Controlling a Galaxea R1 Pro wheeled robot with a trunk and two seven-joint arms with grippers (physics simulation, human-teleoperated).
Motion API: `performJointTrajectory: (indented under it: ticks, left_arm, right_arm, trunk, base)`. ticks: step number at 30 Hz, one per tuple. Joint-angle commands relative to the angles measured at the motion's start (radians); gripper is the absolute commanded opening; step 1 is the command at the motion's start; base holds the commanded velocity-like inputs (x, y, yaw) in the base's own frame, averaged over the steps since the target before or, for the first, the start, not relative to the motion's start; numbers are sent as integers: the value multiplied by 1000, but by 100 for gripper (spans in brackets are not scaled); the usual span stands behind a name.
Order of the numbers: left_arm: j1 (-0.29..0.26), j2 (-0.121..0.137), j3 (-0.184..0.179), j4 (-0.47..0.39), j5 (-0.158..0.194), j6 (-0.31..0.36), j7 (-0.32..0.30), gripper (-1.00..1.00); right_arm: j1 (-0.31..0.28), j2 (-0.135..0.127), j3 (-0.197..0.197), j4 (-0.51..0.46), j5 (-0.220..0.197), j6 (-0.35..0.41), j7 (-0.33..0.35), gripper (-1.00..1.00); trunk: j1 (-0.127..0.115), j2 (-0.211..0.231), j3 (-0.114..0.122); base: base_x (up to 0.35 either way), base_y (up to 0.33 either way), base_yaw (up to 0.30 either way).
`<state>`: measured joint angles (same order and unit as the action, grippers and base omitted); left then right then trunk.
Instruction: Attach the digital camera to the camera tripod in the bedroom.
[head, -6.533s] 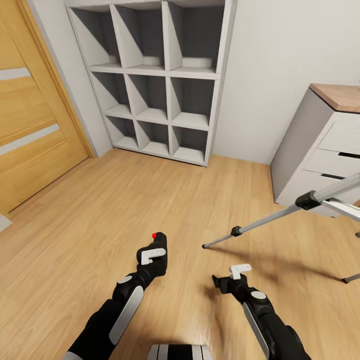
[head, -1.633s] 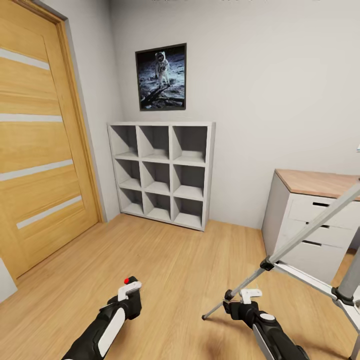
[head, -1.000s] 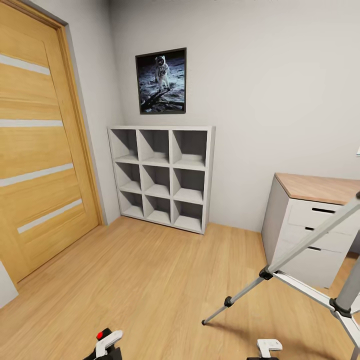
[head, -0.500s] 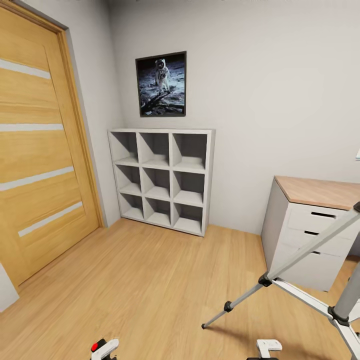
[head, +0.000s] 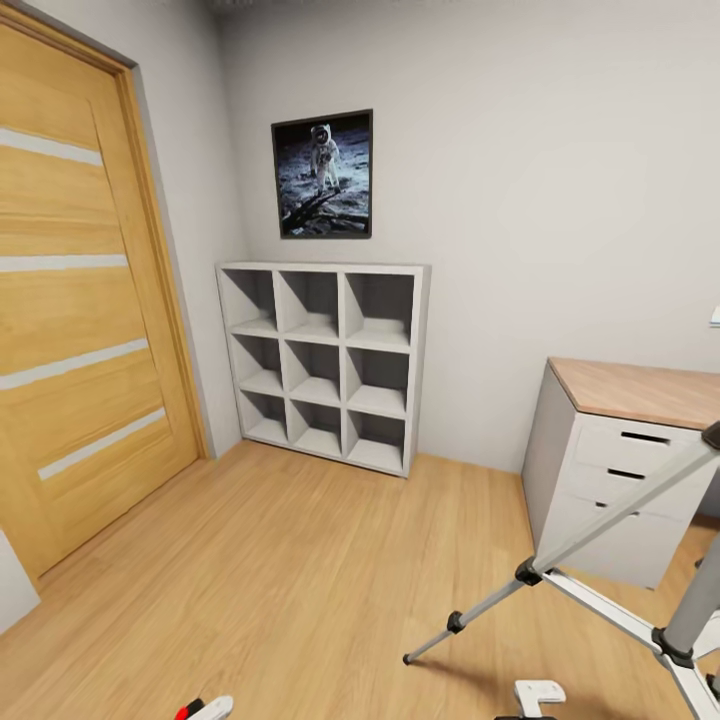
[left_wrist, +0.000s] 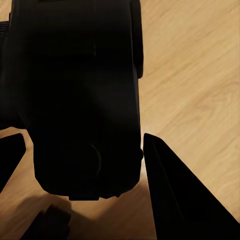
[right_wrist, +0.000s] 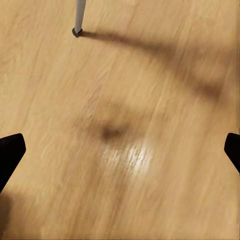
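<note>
The digital camera (left_wrist: 85, 100), a chunky black body, sits between the fingers of my left gripper (left_wrist: 85, 142), which is shut on it. In the head view, the camera's red button (head: 189, 710) and the white top (head: 217, 706) of that gripper peek in at the bottom edge. The camera tripod (head: 527, 572) stands at the right with silver legs spread on the wood floor; its head is out of frame. My right gripper (right_wrist: 120, 150) hangs open over bare floor, near one tripod foot (right_wrist: 77, 31). The white top of the right gripper (head: 538, 692) shows low in the head view.
A wooden door (head: 70, 300) fills the left wall. A white cube shelf (head: 325, 365) stands against the back wall under an astronaut poster (head: 322, 174). A grey desk with a wood top (head: 640, 390) and drawers is at the right, behind the tripod.
The head view has tilted upward, so the poster and shelf sit lower in the picture and both grippers have slipped to its bottom edge. The left gripper still holds the camera.
</note>
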<state>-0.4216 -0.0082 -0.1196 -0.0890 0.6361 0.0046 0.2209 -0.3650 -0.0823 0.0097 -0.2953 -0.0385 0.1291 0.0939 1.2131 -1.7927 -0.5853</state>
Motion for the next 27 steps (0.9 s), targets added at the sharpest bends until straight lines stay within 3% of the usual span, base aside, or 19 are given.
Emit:
performJointTrajectory:
  ticks: [1,27]
  left_arm:
    - [0,0,-10,1,4,2,6,-100]
    - [0,-3,-12,18,4,2,5,-100]
  right_arm:
    - [0,-1,1,-2,-4,5,3,100]
    - [0,2,-1,40,-3,5,0,100]
  trunk:
    - [-4,7,2]
    - [-104,189,84]
  base:
    - [0,0,0]
    - [0,0,0]
